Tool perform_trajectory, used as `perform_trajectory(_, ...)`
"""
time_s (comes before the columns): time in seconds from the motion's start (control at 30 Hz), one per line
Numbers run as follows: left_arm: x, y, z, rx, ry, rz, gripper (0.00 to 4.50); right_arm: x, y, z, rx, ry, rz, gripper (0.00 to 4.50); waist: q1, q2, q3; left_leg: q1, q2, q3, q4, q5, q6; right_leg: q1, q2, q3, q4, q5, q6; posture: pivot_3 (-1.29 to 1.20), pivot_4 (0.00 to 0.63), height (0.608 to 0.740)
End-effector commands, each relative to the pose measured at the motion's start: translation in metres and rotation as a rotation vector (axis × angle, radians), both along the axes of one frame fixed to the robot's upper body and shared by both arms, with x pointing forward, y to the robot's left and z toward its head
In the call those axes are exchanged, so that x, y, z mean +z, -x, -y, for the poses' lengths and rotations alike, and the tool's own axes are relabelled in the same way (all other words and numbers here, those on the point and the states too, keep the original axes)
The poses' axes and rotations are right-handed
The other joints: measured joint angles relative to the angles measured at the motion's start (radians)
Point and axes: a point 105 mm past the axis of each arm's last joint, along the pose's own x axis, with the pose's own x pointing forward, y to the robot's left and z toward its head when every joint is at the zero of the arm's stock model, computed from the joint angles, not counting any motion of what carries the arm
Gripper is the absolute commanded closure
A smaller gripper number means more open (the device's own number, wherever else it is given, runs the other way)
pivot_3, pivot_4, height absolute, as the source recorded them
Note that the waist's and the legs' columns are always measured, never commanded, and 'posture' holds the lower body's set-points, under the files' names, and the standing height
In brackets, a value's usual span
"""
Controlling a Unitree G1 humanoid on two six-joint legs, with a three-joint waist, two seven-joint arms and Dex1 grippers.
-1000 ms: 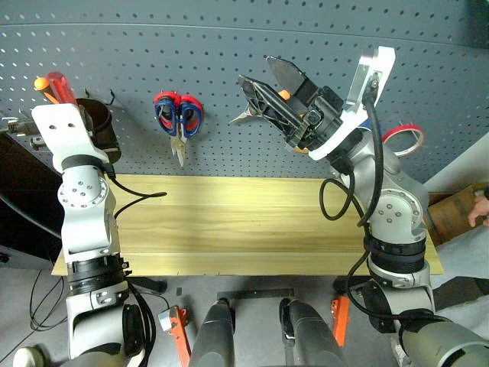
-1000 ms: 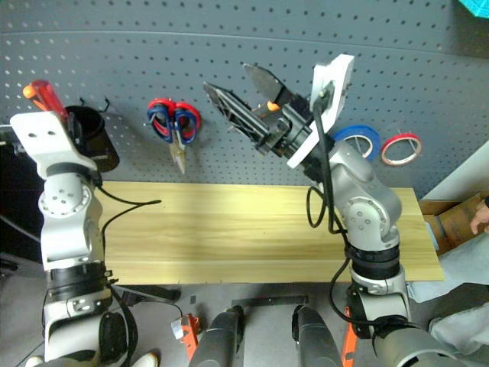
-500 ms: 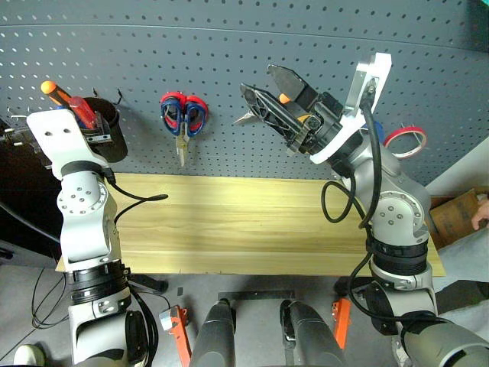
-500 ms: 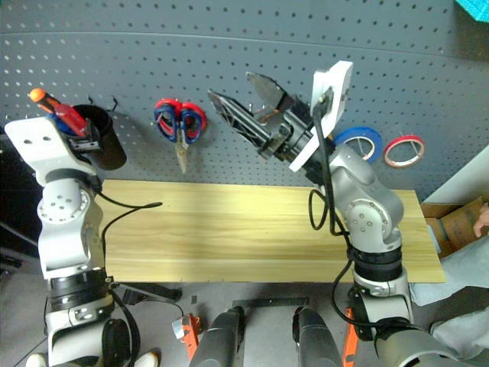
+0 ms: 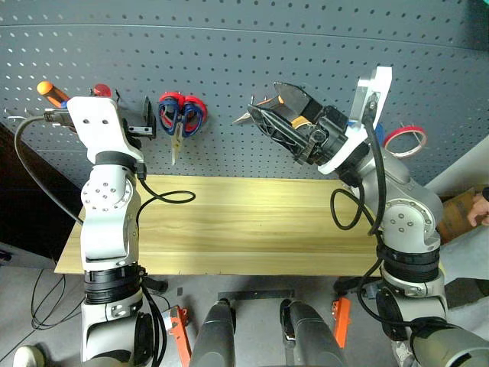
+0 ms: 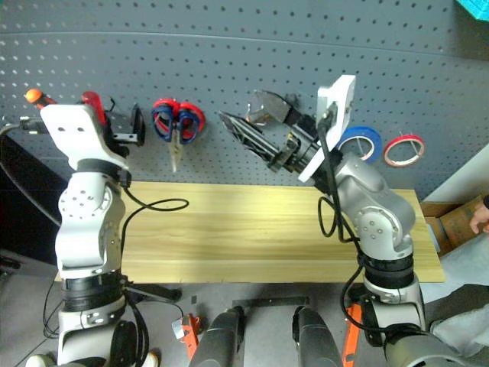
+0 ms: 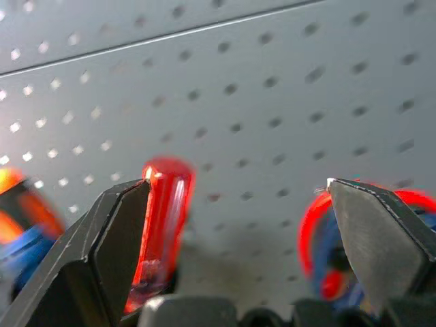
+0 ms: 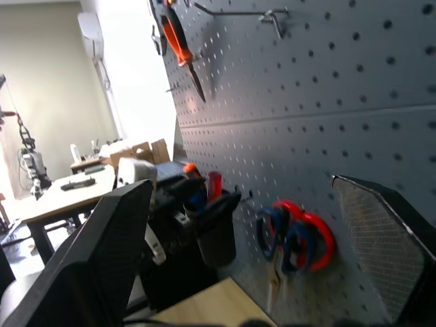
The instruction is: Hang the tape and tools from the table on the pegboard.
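Note:
The pegboard [image 5: 229,53] stands behind the bare wooden table [image 5: 244,222]. My left gripper [image 5: 137,126] is open and empty at the board. The red-handled screwdriver [image 7: 163,218] stands just beside one of its fingers, upright in a black cup [image 8: 216,235]. The red-and-blue-handled scissors [image 5: 181,115] hang on a hook, to the right of that gripper. My right gripper [image 5: 263,101] is open and empty in front of the board's middle. The orange-handled pliers [image 8: 178,37] hang on the board behind it. The red tape [image 5: 403,138] hangs at the far right.
An orange-handled screwdriver [image 5: 50,90] sticks up at the far left. A blue roll [image 6: 359,141] hangs beside the red tape. At the right edge, past the table's end, are a cardboard box [image 5: 458,210] and a person's hand [image 5: 481,208].
My left gripper opened and let go of the red-handled screwdriver, which stays in the cup. That hand then moved right toward the scissors. The right gripper sank slightly.

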Motion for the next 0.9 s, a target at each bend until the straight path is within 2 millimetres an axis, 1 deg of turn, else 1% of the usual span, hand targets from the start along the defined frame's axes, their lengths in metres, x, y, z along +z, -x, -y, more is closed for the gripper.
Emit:
perform_trajectory(0.03,0.003,0.012,0.016,-0.037,-0.027,0.021,0.05,0.002,0.012,0.005,-0.006,0.008,0.036,0.0,0.0,0.0,0.0,0.0,0.0,0.0,0.0,0.0,0.0,0.0,0.0,0.0,0.0,0.0,0.0,0.12,0.221,0.74)
perform_trajectory(0.13,-0.006,0.016,0.029,-0.077,-0.032,-0.012,0.05,-0.011,0.014,0.008,-0.044,0.053,0.018,0.0,0.004,0.001,-0.001,0.0,0.0,0.0,0.0,0.0,0.0,0.0,0.0,0.0,0.0,-0.002,0.003,0.11,0.22,0.74)
perform_trajectory(0.23,-0.031,0.024,0.049,-0.14,0.038,-0.085,0.05,-0.047,0.004,0.022,-0.212,0.163,-0.033,0.0,0.007,0.001,-0.002,0.0,-0.001,0.0,0.001,0.0,0.0,0.002,-0.001,0.0,-0.001,-0.002,0.003,0.11,0.218,0.74)
perform_trajectory(0.3,-0.055,0.027,0.061,-0.171,0.084,-0.162,0.05,-0.077,-0.003,0.036,-0.334,0.24,-0.084,0.0,0.007,0.001,-0.003,0.0,-0.002,0.0,0.001,0.0,0.0,0.002,-0.003,0.0,-0.002,-0.003,0.003,0.1,0.216,0.74)
perform_trajectory(0.33,-0.066,0.027,0.064,-0.174,0.097,-0.2,0.05,-0.092,-0.008,0.043,-0.396,0.286,-0.109,0.0,0.006,0.001,-0.004,0.0,-0.003,0.001,0.001,0.0,0.0,0.002,-0.003,0.0,-0.002,-0.003,0.003,0.1,0.214,0.74)
perform_trajectory(0.4,-0.095,0.028,0.068,-0.169,0.131,-0.295,0.05,-0.126,-0.016,0.059,-0.517,0.403,-0.151,0.0,0.005,0.002,-0.004,0.0,-0.003,0.001,0.001,0.0,0.0,0.002,-0.004,0.001,-0.002,-0.003,0.003,0.1,0.211,0.74)
perform_trajectory(0.47,-0.12,0.029,0.068,-0.163,0.148,-0.369,0.05,-0.148,-0.02,0.072,-0.612,0.45,-0.193,0.0,0.002,0.003,-0.005,0.0,-0.002,0.002,0.001,0.0,0.0,0.001,-0.003,0.001,-0.002,-0.004,0.002,0.09,0.205,0.74)
perform_trajectory(0.53,-0.145,0.031,0.063,-0.139,0.215,-0.443,0.05,-0.163,-0.023,0.083,-0.691,0.474,-0.234,0.0,-0.003,0.005,-0.008,0.001,-0.001,0.002,0.001,0.0,0.0,0.002,-0.002,0.001,-0.001,-0.006,-0.002,0.09,0.201,0.74)
perform_trajectory(0.6,-0.159,0.033,0.059,-0.125,0.257,-0.484,0.05,-0.17,-0.026,0.09,-0.747,0.492,-0.241,0.0,-0.006,0.005,-0.008,0.002,-0.001,0.003,0.001,0.0,0.0,0.002,-0.002,0.001,0.0,-0.006,-0.002,0.09,0.196,0.74)
perform_trajectory(0.67,-0.177,0.036,0.056,-0.109,0.307,-0.544,0.05,-0.18,-0.032,0.106,-0.855,0.47,-0.305,0.0,-0.009,0.005,-0.011,0.002,-0.001,0.003,0.001,0.0,0.001,0.002,-0.002,0.0,-0.001,-0.005,-0.002,0.08,0.186,0.74)
perform_trajectory(0.73,-0.191,0.035,0.052,-0.094,0.358,-0.598,0.05,-0.194,-0.039,0.131,-1.012,0.43,-0.404,0.0,-0.011,0.005,-0.022,0.001,-0.001,0.003,0.001,0.0,0.001,0.002,-0.002,0.0,-0.001,-0.005,-0.002,0.08,0.177,0.74)
perform_trajectory(0.8,-0.196,0.035,0.05,-0.09,0.374,-0.615,0.05,-0.203,-0.04,0.142,-1.088,0.418,-0.449,0.0,-0.01,0.006,-0.03,0.001,-0.001,0.003,0.001,0.001,0.001,0.002,-0.002,0.0,-0.002,-0.005,-0.002,0.08,0.17,0.74)
perform_trajectory(0.9,-0.195,0.031,0.051,-0.104,0.33,-0.625,0.05,-0.214,-0.038,0.156,-1.16,0.384,-0.515,0.0,-0.009,0.006,-0.033,0.0,-0.001,0.005,0.001,0.001,0.001,0.003,-0.003,0.001,-0.003,-0.005,-0.002,0.07,0.166,0.74)
